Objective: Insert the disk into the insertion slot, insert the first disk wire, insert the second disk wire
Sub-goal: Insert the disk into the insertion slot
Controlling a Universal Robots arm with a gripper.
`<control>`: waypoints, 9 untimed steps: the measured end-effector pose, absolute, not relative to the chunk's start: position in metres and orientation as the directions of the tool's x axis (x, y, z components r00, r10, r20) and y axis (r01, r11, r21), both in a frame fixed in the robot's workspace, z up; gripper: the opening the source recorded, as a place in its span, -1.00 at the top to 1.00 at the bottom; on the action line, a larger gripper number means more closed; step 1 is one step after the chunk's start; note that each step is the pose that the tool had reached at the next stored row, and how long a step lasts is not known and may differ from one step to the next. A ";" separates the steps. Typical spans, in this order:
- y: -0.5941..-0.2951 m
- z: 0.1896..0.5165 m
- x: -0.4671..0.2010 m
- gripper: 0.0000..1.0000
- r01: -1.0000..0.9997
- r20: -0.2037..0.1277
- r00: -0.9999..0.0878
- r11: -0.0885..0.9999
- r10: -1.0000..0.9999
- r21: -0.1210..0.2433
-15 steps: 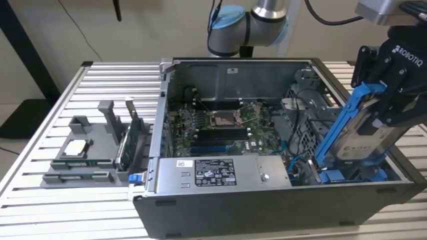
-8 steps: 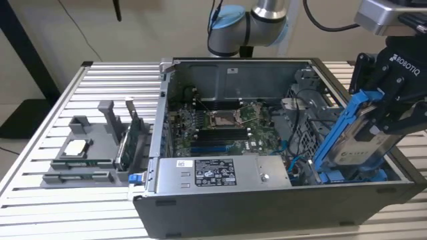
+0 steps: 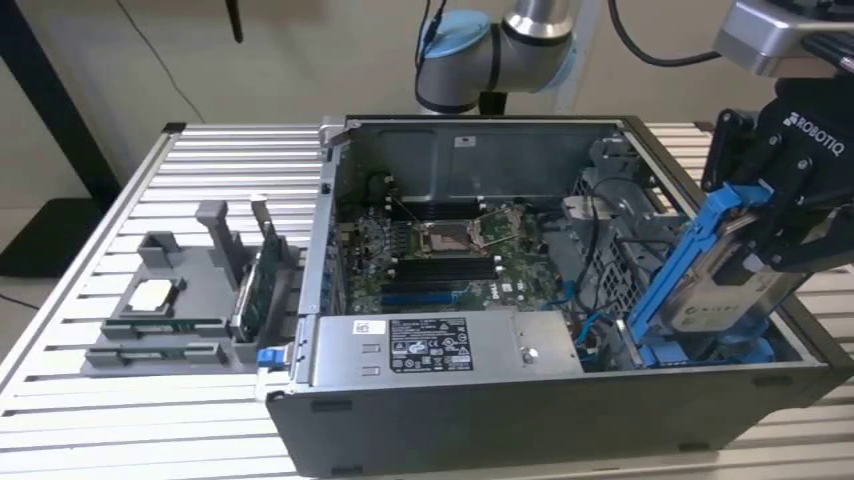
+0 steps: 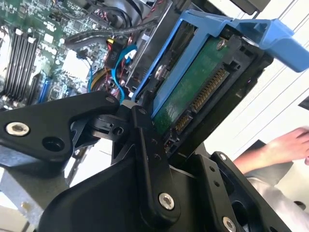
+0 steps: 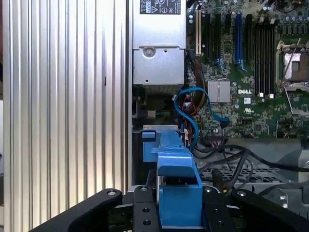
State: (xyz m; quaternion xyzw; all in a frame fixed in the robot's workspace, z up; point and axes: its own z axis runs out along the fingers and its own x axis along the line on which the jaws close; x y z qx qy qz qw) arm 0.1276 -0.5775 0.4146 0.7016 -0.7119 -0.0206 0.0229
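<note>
The disk (image 3: 727,295), a silver drive in a blue carrier frame (image 3: 694,240), hangs steeply tilted over the open computer case's corner at the exterior view's right. My gripper (image 3: 781,235) is shut on it from above. The disk's lower end reaches down to the insertion slot (image 3: 707,352), a grey bay with blue fittings. In the second wrist view the disk (image 4: 193,89) shows its green board and connector between my black fingers (image 4: 145,145). In the first wrist view the carrier (image 5: 176,186) sits over the slot (image 5: 157,140). Blue wires (image 5: 188,101) loop loose beside the bay.
A grey power-supply box (image 3: 441,345) lies along the case's front wall beside the bay. The motherboard (image 3: 447,245) fills the case floor. A grey fixture (image 3: 167,310) with parts stands on the slatted table at the exterior view's left. A person's hand (image 4: 285,142) rests outside the case.
</note>
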 end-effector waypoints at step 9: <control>-0.574 0.409 0.129 0.35 -0.998 0.004 -0.014 0.014 -1.000 0.061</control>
